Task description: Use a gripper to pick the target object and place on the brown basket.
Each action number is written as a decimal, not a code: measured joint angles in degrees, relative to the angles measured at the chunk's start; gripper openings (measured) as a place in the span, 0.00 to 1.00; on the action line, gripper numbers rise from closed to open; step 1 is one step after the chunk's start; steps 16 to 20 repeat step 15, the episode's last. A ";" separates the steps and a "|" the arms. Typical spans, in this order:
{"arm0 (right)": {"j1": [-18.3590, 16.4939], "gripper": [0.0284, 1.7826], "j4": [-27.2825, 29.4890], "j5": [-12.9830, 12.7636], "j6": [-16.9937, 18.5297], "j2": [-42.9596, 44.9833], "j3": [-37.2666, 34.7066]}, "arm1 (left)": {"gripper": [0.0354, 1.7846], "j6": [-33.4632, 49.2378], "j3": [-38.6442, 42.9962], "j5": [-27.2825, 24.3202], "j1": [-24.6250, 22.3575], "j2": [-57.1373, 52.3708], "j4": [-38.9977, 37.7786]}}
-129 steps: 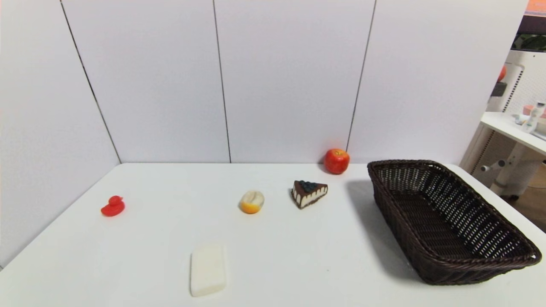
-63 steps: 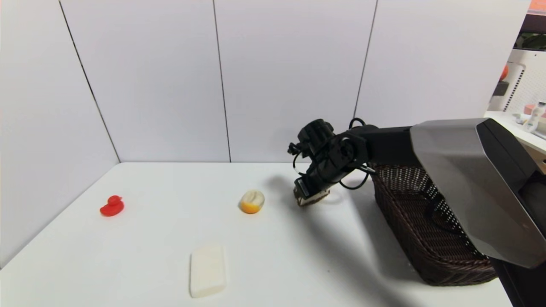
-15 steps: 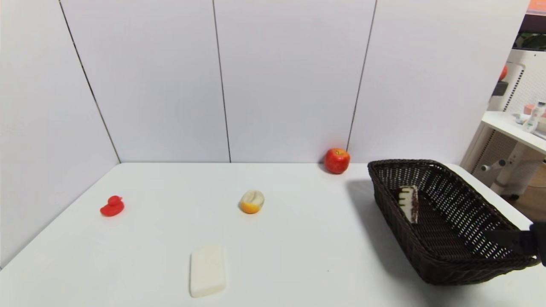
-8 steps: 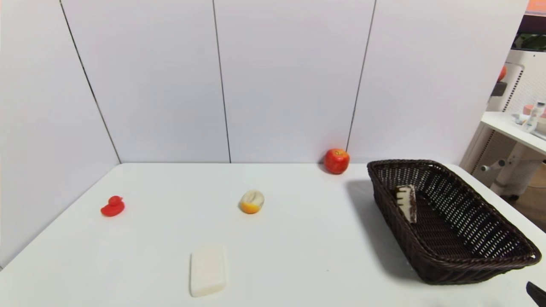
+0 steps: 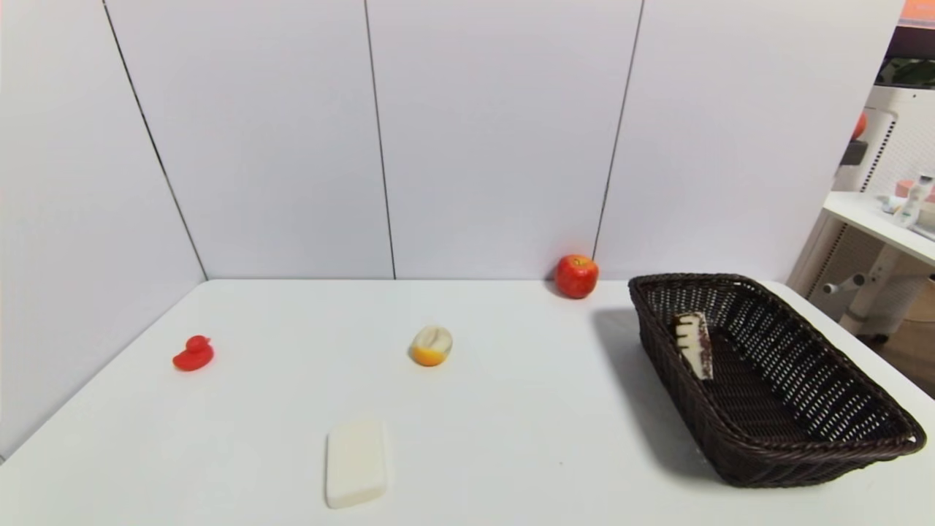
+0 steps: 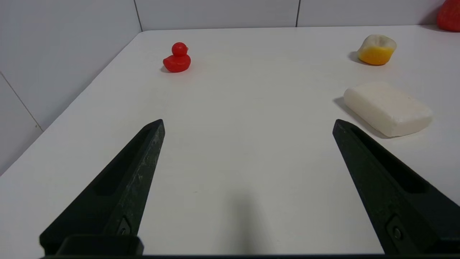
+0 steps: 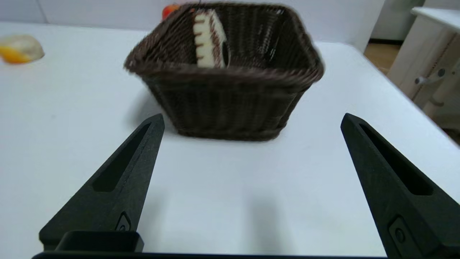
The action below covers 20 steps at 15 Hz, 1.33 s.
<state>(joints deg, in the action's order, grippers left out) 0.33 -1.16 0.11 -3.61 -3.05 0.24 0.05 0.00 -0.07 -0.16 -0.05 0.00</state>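
Right hand (image 7: 251, 120) hangs spread wide and empty over the worktop (image 7: 230, 187), with the basket (image 7: 230, 104) just ahead of it already holding the cake slice (image 7: 208, 39), so the task looks finished.

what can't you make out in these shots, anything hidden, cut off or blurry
- Toy cake slice with cream-striped side: head view shows only that side; its top faces away, toward the dark brown woven wicker basket wall.
- Red apple: right wrist view shows only a blurred sliver behind the basket rim; left wrist view cuts it at the corner.
- Left gripper and right gripper: outside the head view; jaws open in the wrist views.
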 joint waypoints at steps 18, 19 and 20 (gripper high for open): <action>-0.23 0.95 1.13 0.85 2.16 3.16 -0.22 | 0.94 0.02 0.00 -0.02 0.00 0.00 0.00; -0.23 0.95 1.13 0.85 2.16 3.16 -0.22 | 0.94 0.02 0.00 -0.02 0.00 0.00 0.00; -0.23 0.95 1.13 0.85 2.16 3.16 -0.22 | 0.94 0.02 0.00 -0.02 0.00 0.00 0.00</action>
